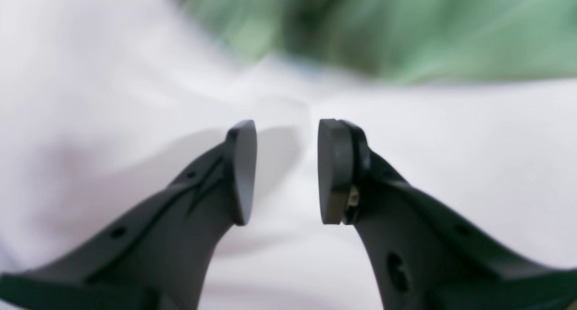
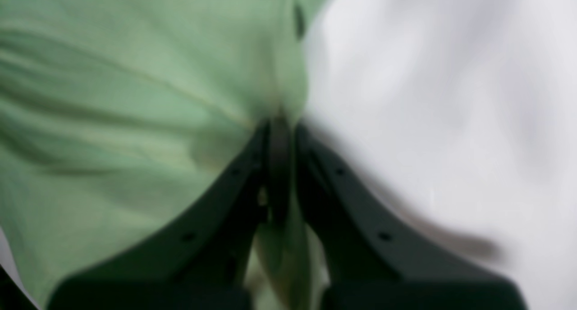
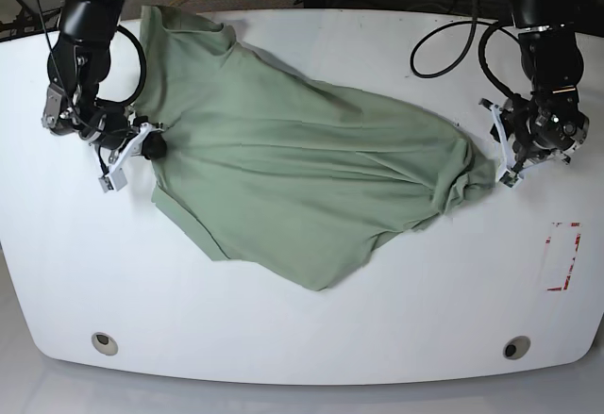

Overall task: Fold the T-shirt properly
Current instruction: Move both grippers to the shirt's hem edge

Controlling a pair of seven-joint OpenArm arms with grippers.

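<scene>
Nearest the lens in the left wrist view, the left gripper [image 1: 287, 170] shows two dark fingers [image 1: 243, 170] standing narrowly apart with nothing between them, only bare white table [image 1: 451, 166] beneath. The T-shirt [image 1: 405, 35] is a green blur beyond their tips, near but not touched.

In the right wrist view, the right gripper [image 2: 280, 134] has its fingers pressed together on an edge of the T-shirt [image 2: 135, 120]; green cloth bunches at the tips and a strip hangs down between the finger bases.

From the base view, the T-shirt [image 3: 302, 169] lies spread and wrinkled across the middle of the table [image 3: 302, 339], slanting from the far left corner toward the right. The right gripper [image 3: 151, 143] pinches its left edge. The left gripper [image 3: 510, 164] sits just beside the bunched right end, apart from it.

Folding looks barely begun: no clean fold shows, the cloth is rumpled, and one end is gathered into a knot. Flattening, squaring and every fold appear yet to be done, and the left fingers would need to take hold of the gathered end.
</scene>
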